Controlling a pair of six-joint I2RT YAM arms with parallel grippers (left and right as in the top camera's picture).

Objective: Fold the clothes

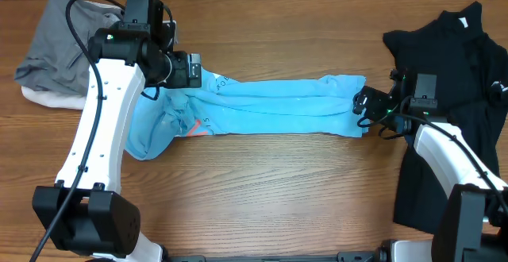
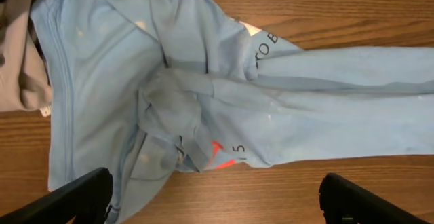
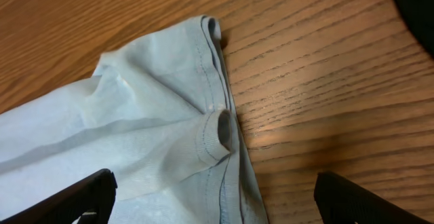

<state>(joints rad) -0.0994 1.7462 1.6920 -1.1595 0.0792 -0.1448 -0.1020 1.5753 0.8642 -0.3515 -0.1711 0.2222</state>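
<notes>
Both our hands stand wide open, holding nothing. The blue T-shirt [image 1: 278,107] lies on the surface [image 1: 262,190] as one long band running left to right. Our left hand [image 1: 189,71] is over its bunched end and our right hand [image 1: 363,103] is at the other.

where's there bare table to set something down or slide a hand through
Two bare strips of table: the wide front one below the light blue T-shirt, and the back one above it, between the grey pieces and the black shirt. Crowded at both shirt ends, where the left end effector and right end effector hover.
</notes>
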